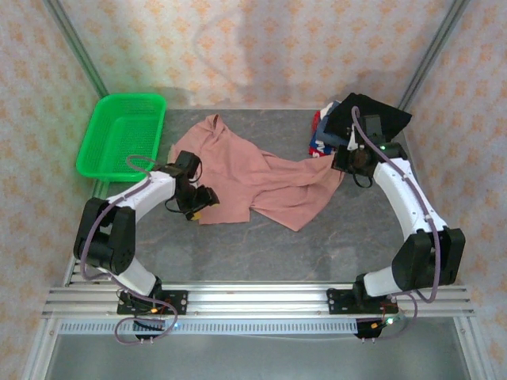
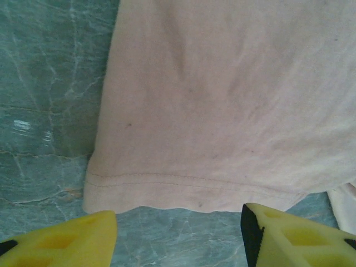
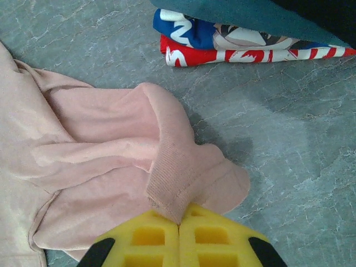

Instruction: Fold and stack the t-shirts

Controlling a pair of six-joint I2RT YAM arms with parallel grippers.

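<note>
As wrist views show, right gripper (image 3: 179, 221) pinches pink shirt (image 3: 100, 167); left gripper (image 2: 178, 217) jaws spread.

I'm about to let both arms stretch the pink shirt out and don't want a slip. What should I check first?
1. Right pincer holding the pink shirt: ok, shut on its ribbed edge.
2. Left pincer holding the hem: not ok, open, hem just ahead of it.
3. Shirt lying flat: not ok, bunched and folded over itself.
4. Shirt apart from the stack: ok, bare table between them.
5. Print side up: cannot tell.
</note>
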